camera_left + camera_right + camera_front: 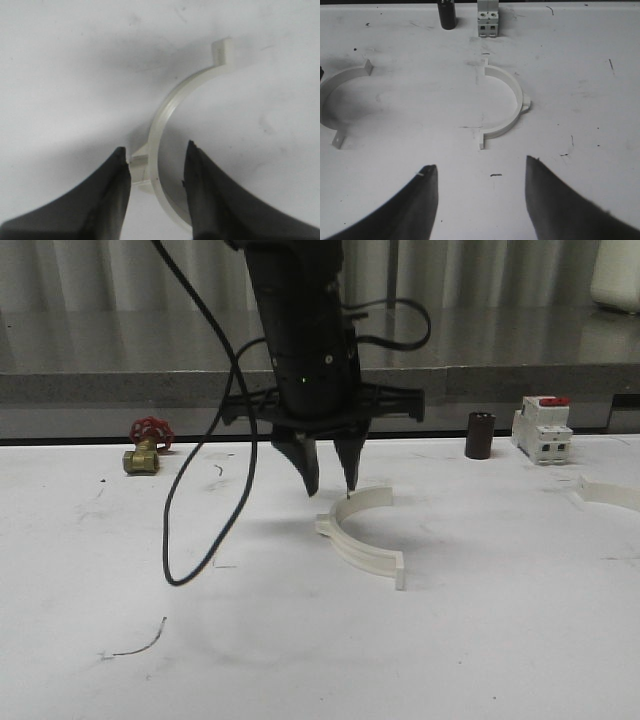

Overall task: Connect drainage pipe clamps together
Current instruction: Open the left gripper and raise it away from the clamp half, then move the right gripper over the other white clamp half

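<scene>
One white drainage pipe clamp lies flat on the white table near the middle. My left gripper hangs just over its far end. In the left wrist view this clamp curves down between the two dark fingers, and the left gripper is open and is above the band, clear of it. A second clamp lies at the right edge of the table. In the right wrist view that second clamp lies ahead of my right gripper, which is open and holds nothing. The first clamp shows off to one side.
A white breaker with a red top and a dark cylinder stand at the back right. A brass valve with a red handle sits at the back left. The left arm's black cable loops down to the table.
</scene>
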Tool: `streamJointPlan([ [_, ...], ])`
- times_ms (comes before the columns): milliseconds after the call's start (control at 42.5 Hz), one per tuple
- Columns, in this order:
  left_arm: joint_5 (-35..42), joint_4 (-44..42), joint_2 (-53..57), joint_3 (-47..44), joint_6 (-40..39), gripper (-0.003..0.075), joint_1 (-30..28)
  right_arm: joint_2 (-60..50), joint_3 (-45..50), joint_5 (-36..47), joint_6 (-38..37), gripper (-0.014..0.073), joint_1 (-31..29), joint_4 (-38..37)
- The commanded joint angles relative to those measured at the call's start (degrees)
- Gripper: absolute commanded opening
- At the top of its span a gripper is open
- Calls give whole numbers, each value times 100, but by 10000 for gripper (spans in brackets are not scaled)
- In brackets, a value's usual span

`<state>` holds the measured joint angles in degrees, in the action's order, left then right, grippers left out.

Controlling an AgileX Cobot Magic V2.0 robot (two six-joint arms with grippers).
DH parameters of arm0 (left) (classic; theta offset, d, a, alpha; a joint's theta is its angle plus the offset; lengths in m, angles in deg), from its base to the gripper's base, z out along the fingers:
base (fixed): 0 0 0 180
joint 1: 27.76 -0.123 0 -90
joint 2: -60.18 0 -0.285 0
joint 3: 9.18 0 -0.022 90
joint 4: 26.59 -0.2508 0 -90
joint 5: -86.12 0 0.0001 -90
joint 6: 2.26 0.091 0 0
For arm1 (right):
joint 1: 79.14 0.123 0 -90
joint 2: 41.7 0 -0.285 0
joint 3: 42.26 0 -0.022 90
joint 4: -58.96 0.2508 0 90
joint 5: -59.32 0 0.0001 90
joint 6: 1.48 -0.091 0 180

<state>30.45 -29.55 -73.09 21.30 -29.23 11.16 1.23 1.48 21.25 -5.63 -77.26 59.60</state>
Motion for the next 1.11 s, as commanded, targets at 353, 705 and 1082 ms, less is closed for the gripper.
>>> streamJointPlan([
  [353,-111,-904,2705,-747,1669,294,-285,41,-195,352,46,425,-39,17],
  [705,1375,60,5477,-3605,2775,294,-607,41,-195,352,46,425,-39,17],
  [1082,1927,106,8121,-6270,2775,294,-607,41,-195,376,46,425,-39,17],
])
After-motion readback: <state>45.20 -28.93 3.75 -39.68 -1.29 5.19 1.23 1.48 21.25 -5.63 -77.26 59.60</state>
